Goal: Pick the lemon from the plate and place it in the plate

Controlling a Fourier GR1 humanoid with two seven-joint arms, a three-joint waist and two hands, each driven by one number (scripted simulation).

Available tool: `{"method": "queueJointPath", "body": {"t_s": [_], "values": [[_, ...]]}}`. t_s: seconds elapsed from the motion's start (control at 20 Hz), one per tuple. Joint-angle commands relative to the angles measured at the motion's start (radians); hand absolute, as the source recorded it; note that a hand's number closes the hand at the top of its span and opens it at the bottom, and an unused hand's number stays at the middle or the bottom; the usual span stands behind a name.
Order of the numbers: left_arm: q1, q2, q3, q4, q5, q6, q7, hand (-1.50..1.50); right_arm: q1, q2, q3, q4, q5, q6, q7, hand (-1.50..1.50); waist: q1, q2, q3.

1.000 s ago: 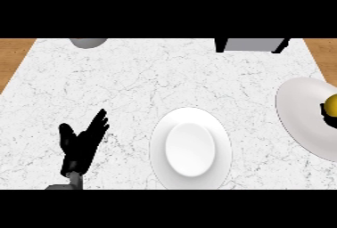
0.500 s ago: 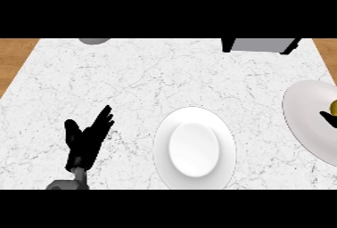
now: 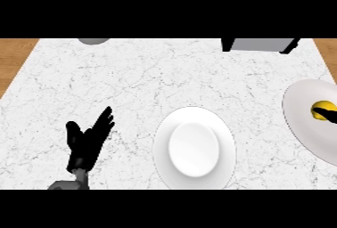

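The yellow lemon (image 3: 322, 108) lies on a white plate (image 3: 304, 119) that the view's right edge cuts off. Black fingers of my right hand (image 3: 315, 114) curl over the lemon; the hand's remainder is out of view. A second white plate (image 3: 194, 147) sits low in the middle of the marble counter with nothing on it. My left hand (image 3: 88, 139) rests open at the lower left, fingers up, well apart from both plates.
A grey box-like object (image 3: 260, 44) stands at the counter's back right, and a grey round thing (image 3: 94, 41) shows at the back left. Wooden floor (image 3: 14, 55) lies beyond the counter's left edge.
The whole scene has slid slightly to the right in the view, so less of the lemon's plate shows. The lemon has moved left and lies on that plate. My left hand has kept its pose.
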Motion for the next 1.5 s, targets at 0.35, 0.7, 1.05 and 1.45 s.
{"method": "queueJointPath", "body": {"t_s": [0.35, 0.7, 1.05, 1.45], "values": [[0.041, -0.028, -0.007, 0.018, -0.019, 0.03, -0.029, 0.0, 0.072, -0.107, -0.175, 0.122, -0.174, 0.303, -0.14, -1.5, -0.027, -0.007, -0.002], [0.061, 0.032, 0.034, -0.047, 0.038, -0.034, 0.006, 0.0, 0.161, -0.182, -0.147, 0.138, -0.159, 0.564, -0.194, -1.5, -0.025, -0.012, -0.003], [0.052, -0.001, 0.032, 0.025, 0.011, -0.004, -0.06, 0.0, 0.299, -0.212, -0.093, 0.102, -0.112, 0.642, -0.31, -1.5, -0.039, -0.015, -0.004], [0.019, -0.018, 0.015, -0.049, -0.003, 0.035, 0.032, 0.0, 0.421, -0.229, -0.076, 0.086, -0.1, 0.645, -0.411, -1.5, -0.048, -0.019, -0.003]]}}
